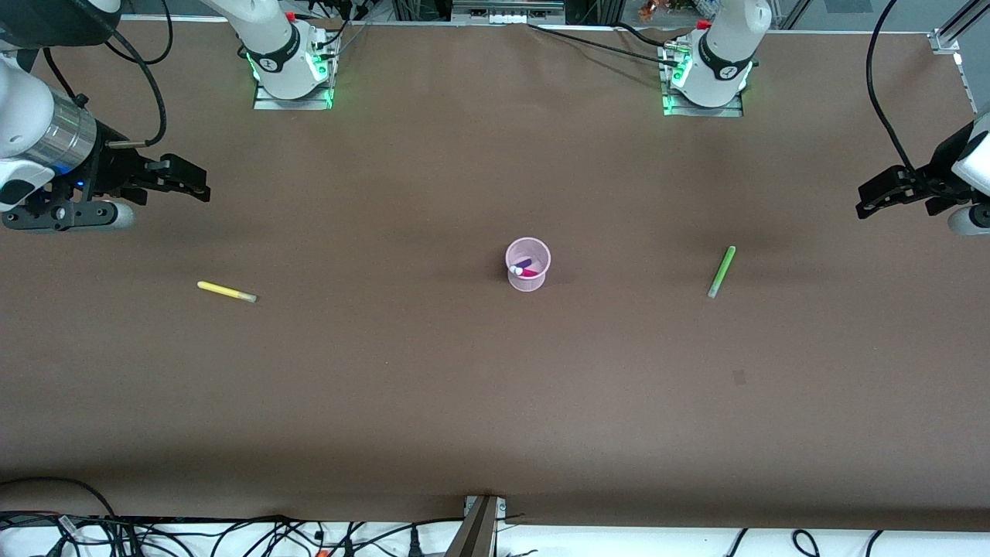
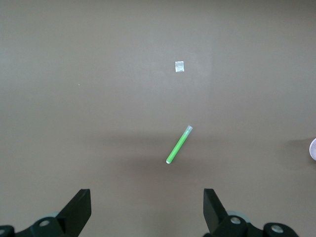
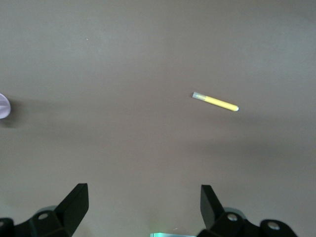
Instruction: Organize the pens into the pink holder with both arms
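Note:
The pink holder (image 1: 528,264) stands at the table's middle with the magenta-pink pen (image 1: 529,272) and the dark purple pen (image 1: 524,264) inside it. The yellow pen (image 1: 226,292) lies flat toward the right arm's end, also in the right wrist view (image 3: 215,102). The light green pen (image 1: 722,271) lies flat toward the left arm's end, also in the left wrist view (image 2: 178,144). My right gripper (image 1: 189,182) is open and empty, up over the table's right-arm end. My left gripper (image 1: 872,197) is open and empty, up over the left-arm end. Both are well apart from the pens.
The brown table (image 1: 433,402) is bare apart from a small pale scrap (image 1: 739,377), nearer the front camera than the green pen, seen also in the left wrist view (image 2: 179,66). The holder's edge shows in both wrist views (image 2: 313,149) (image 3: 3,106).

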